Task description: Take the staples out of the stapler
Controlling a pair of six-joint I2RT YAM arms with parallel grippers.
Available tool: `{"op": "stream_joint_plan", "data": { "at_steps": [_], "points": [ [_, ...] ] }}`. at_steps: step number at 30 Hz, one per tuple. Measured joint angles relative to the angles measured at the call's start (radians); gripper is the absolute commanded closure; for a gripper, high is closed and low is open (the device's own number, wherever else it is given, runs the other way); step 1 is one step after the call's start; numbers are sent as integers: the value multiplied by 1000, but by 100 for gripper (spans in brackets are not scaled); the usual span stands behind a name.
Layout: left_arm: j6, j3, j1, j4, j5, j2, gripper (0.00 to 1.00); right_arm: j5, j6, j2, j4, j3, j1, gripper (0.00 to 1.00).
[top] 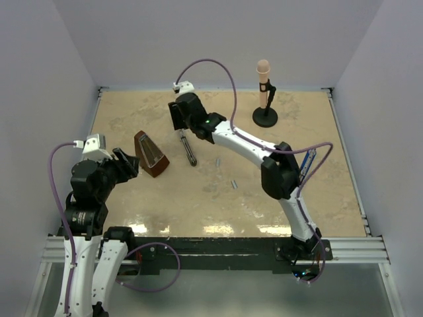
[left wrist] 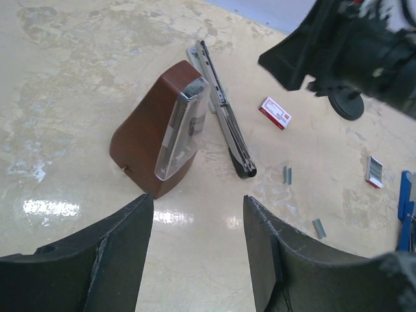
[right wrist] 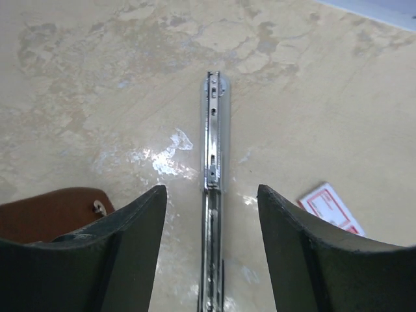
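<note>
The right fingers (right wrist: 130, 253) stand wide apart and hold nothing. They hover astride the stapler (right wrist: 213, 149), which lies opened flat on the desk (top: 277, 198). Two short strips of staples (top: 217, 160) lie loose just right of the stapler. The left fingers (left wrist: 97, 260) are also wide and empty, beyond the metronome (top: 151, 154) on the stapler's left.

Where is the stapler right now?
Top view, left of center: the stapler lies opened flat just right of the brown metronome, beneath the open right gripper.
</note>
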Motion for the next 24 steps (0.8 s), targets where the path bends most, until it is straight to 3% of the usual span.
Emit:
{"op": "stream_joint_plan", "data": {
  "at_steps": [7, 13, 19, 20, 24],
  "points": [
    [29, -23, 0, 23, 123, 5, 39, -5, -4, -362, -54, -294, -69, 37],
    [47, -47, -1, 40, 195, 17, 39, 47, 87, -593, -156, -557, -196, 30],
    [48, -51, -2, 47, 217, 19, 39, 104, 179, -680, -231, -772, -339, 17],
    [48, -51, -4, 47, 216, 19, 38, 106, 189, -682, -236, -806, -366, 11],
    [47, -51, -7, 48, 210, 19, 38, 105, 213, -678, -239, -924, -462, 8]
  ]
}}
